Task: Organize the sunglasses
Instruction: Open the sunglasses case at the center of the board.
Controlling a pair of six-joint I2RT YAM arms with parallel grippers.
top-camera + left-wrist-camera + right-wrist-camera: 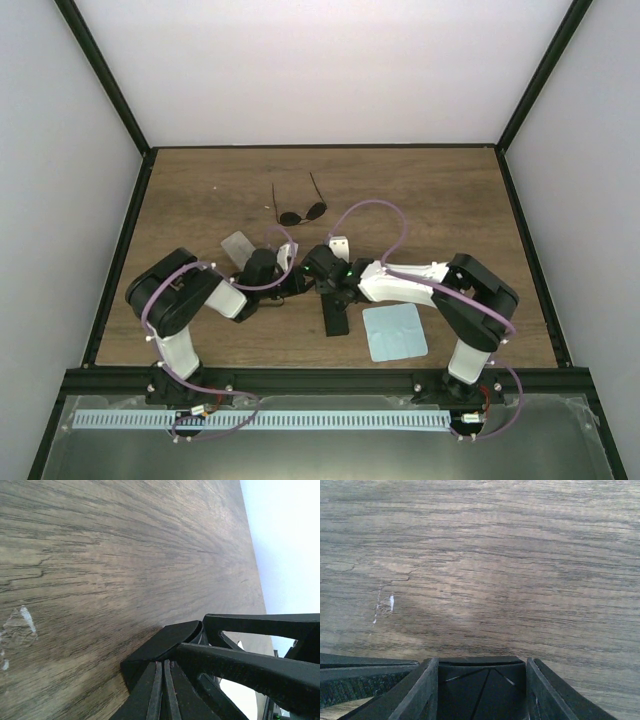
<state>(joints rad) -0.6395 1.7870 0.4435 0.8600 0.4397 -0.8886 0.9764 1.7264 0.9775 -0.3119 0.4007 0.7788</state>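
Note:
One pair of sunglasses [300, 213] lies on the wooden table behind both arms, its arms unfolded and nothing touching it. A black case [337, 316] lies at mid-table. My right gripper [331, 288] is closed around its far end. In the right wrist view the case [480, 685] fills the gap between the two fingers [420, 690] of the right gripper [481, 661]. My left gripper [293, 281] is shut. In its wrist view the left gripper [164, 664] has its tips against the case's curved black flap [167, 642]. Whether they pinch the flap is unclear.
A light blue cloth [394, 332] lies right of the black case near the front edge. A clear case [238, 246] sits beside the left arm. Black frame rails border the table.

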